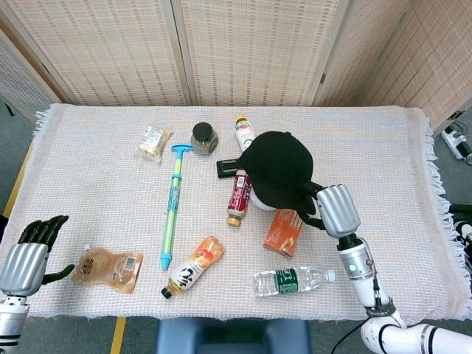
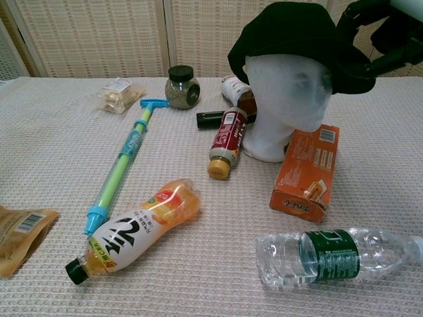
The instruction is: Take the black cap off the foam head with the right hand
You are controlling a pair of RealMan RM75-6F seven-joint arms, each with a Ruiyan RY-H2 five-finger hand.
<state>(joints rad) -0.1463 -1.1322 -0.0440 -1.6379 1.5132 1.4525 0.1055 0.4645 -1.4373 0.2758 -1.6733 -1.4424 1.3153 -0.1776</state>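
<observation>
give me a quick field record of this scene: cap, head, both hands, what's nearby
cap: black cap sits on the foam head, brim toward the robot's right
foam head: upright on the table cloth
right hand: right hand at the cap's brim, fingers wrapped around its edge
left hand: left hand low at the near table edge, holding nothing, fingers apart
beside head: orange box leaning against its base; red bottle lying next to it
near edge: clear water bottle, orange juice bottle
</observation>
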